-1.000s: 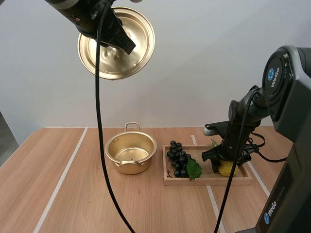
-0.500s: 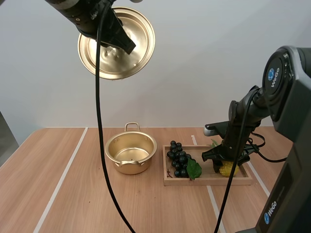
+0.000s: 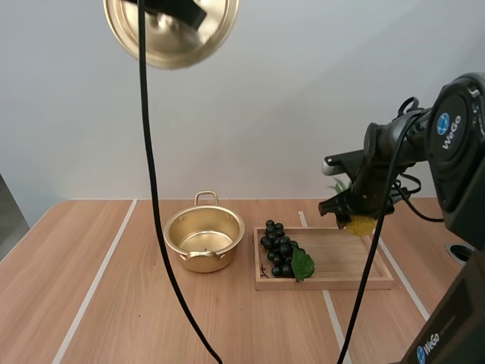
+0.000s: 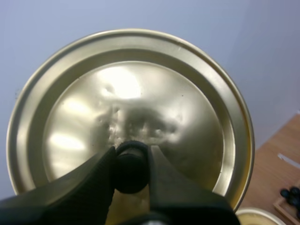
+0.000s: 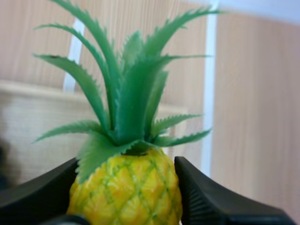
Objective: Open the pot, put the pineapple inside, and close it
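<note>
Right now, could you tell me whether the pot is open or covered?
Open. The pot stands lidless, its hollow showing; the left claw pinches the lid high above.

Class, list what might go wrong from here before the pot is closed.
The right end effector pinches the pineapple by its sides above the tray; it may slip.
The grapes lie between it and the pot; a low carry might knock them.
The left end effector holds the lid high by its knob; it may tilt or drop.
</note>
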